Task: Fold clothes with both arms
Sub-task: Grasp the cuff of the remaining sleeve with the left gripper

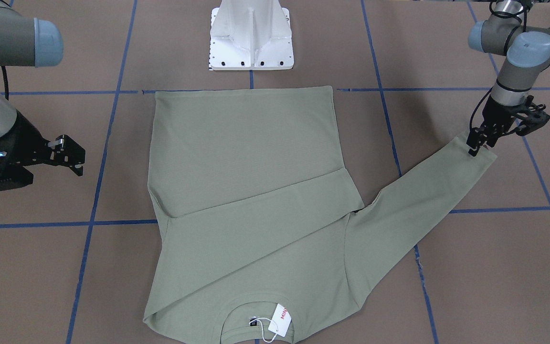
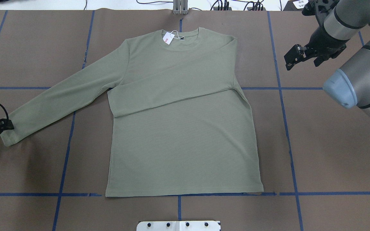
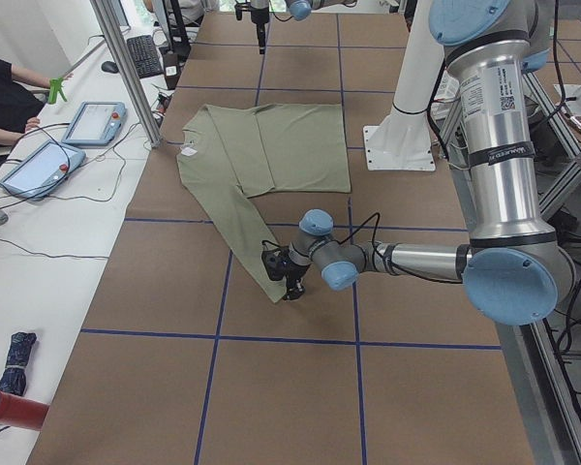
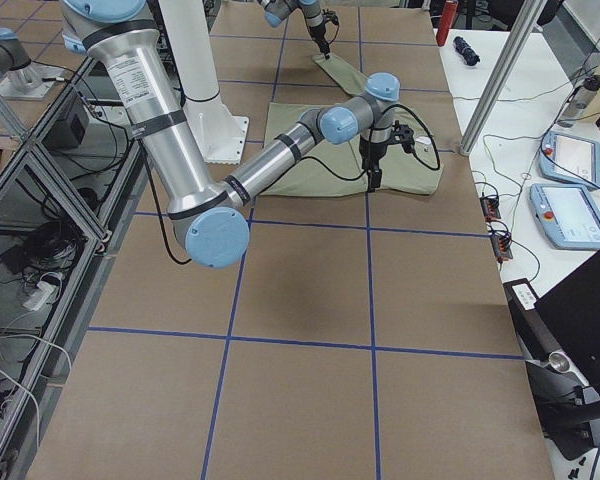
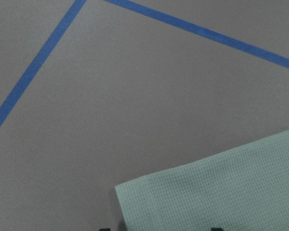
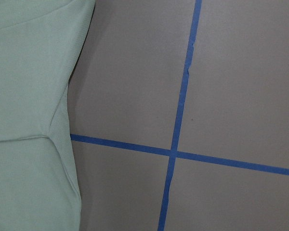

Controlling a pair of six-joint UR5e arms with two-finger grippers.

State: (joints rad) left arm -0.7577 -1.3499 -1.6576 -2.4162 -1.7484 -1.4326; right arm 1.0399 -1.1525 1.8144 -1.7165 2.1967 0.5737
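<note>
Front-facing view: sage-green long-sleeved knit shirt [image 1: 246,157] lies flat just out from the white metal pedestal base [image 1: 251,38], hem nearest it. One sleeve is crossed over the chest, and the black left gripper [image 1: 475,145] is down on the outstretched cuff [image 1: 480,160], probably to fold that sleeve in.
Overhead view: black right gripper [image 2: 290,58] hangs spread and empty, far from the base, off the collar end and clear of the cloth.
Left wrist view: only the cuff corner shows, so I cannot tell if it is clamped.

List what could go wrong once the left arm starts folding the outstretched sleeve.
1. The left gripper sits at the very edge of the cuff; such a thin bite could slip out mid-fold.
2. The right gripper hovers open beside the shirt, so nothing pins it; a pull may drag the shirt askew.
3. That drag could undo the folded sleeve lying across the chest.
</note>
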